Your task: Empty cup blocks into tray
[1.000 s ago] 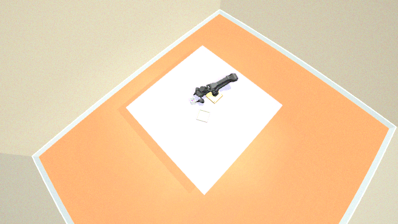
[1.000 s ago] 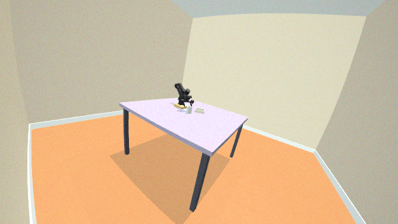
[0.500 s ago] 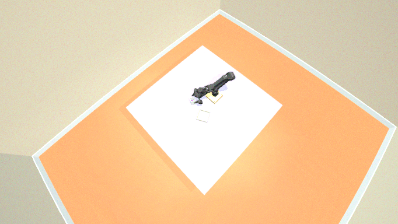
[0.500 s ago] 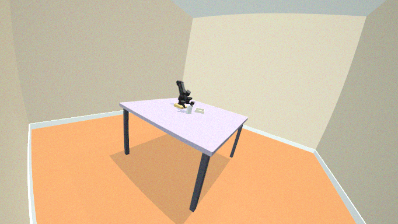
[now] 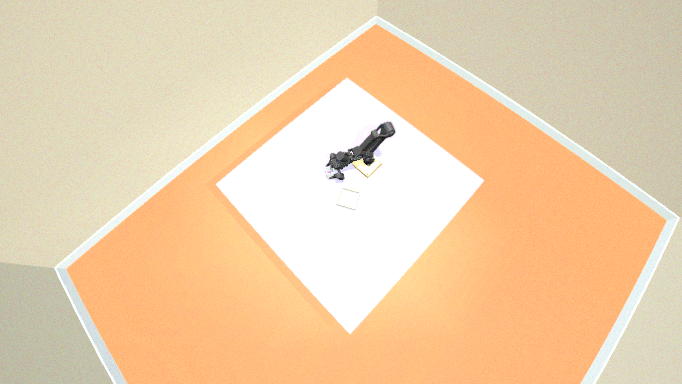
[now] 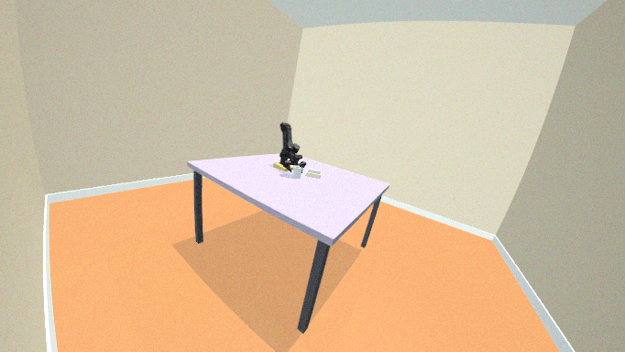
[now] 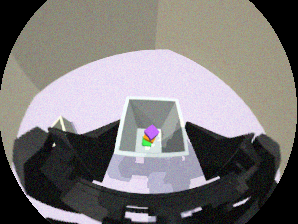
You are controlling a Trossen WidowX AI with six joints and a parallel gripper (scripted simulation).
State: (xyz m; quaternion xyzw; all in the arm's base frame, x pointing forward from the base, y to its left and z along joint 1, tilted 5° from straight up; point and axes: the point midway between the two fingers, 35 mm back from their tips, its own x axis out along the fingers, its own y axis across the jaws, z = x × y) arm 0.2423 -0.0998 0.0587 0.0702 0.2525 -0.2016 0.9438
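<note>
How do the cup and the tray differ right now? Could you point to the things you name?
The cup (image 6: pixel 297 172) (image 7: pixel 172 117) is tall and grey-white; the tray (image 5: pixel 337 198) (image 6: pixel 313 176) is low and cream. The cup holds coloured blocks (image 7: pixel 151 133); the tray shows none. Both are open-topped, four-sided and standing on the table (image 5: pixel 350 280) (image 6: pixel 257 183).
</note>
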